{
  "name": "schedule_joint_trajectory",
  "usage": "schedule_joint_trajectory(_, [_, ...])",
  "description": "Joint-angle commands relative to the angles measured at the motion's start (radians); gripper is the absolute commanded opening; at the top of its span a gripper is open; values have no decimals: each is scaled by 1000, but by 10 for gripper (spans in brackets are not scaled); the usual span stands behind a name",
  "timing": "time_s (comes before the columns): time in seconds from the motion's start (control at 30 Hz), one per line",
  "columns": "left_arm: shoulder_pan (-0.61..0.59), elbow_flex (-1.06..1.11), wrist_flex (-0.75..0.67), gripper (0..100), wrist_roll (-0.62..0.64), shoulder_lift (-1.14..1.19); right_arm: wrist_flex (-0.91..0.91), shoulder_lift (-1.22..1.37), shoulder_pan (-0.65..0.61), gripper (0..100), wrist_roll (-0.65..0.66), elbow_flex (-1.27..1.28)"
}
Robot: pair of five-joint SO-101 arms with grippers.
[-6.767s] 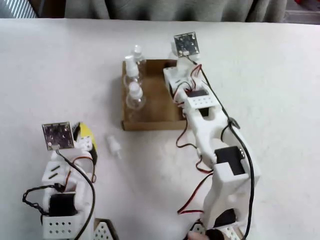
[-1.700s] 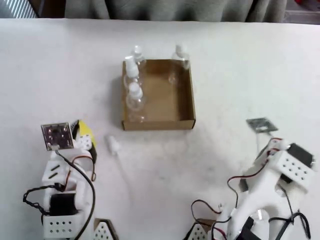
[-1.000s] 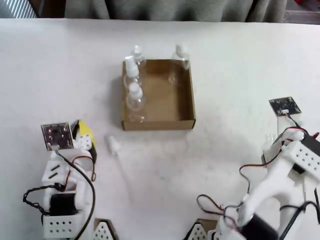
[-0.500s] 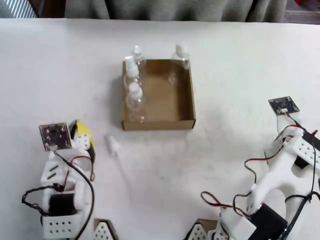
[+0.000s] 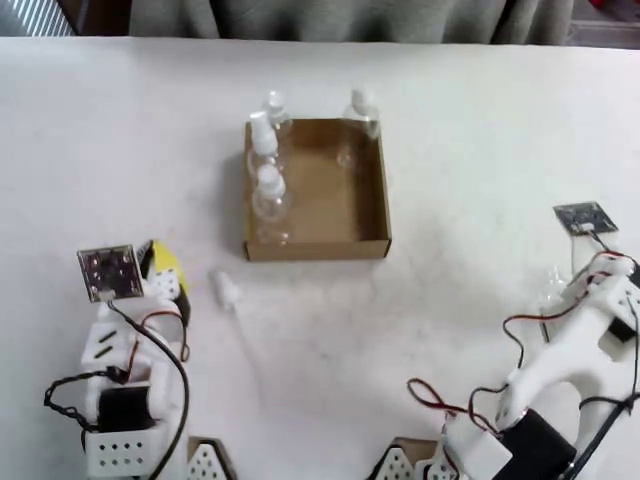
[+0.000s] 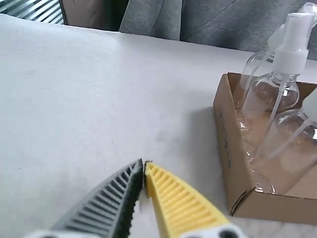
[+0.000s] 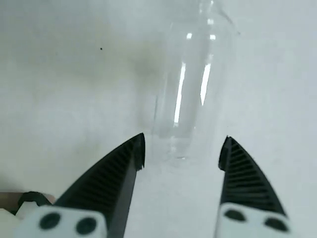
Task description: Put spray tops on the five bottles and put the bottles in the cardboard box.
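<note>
High view, box: A shallow brown cardboard box [image 5: 318, 250] is set at mid-table, and four clear plastic bottles with white spray tops [image 5: 268, 190] are stood inside it.
High view, loose top: A small white spray top [image 5: 228, 291] is seen lying on the white table [image 5: 120, 140] just beside the box's near left corner. It is nearer the left arm [image 5: 125, 400].
High view, last bottle: A clear uncapped bottle [image 5: 553, 285] is faintly made out beside the right arm [image 5: 570, 350], well apart from both the box and the loose top.
Left wrist view, tool: The left gripper [image 6: 143, 171] is seen with its grey and yellow jaws pressed together, and nothing is held. The box is seen ahead.
Right wrist view, tool: The right gripper [image 7: 183, 144] is spread wide, and nothing is gripped.
Right wrist view, relation: The uncapped bottle is placed straight ahead, its base between the fingertips and its long axis running away from the gripper, neck farthest. Contact cannot be told.
Right wrist view, obstacles: Nothing is seen between jaws and bottle, so a clean grasp is judged likely.
</note>
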Motion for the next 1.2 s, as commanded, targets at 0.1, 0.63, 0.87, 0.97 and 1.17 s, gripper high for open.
schedule_joint_trajectory(0.1, [-10, -3, -9, 20, -14, -12, -64, -236, 19, 201, 2, 135])
schedule_joint_trajectory(0.63, [-15, -3, -9, 20, -14, -12, -453, -300, -131, 203, -224, 325])
schedule_joint_trajectory(0.87, [-15, -3, -9, 20, -14, -12, -443, -191, -140, 351, -229, 273])
schedule_joint_trajectory(0.97, [-15, -3, -9, 20, -14, -12, -449, -140, -147, 351, -229, 256])
schedule_joint_trajectory(1.17, [-15, -3, -9, 20, -14, -12, -444, 47, -153, 351, -229, 129])
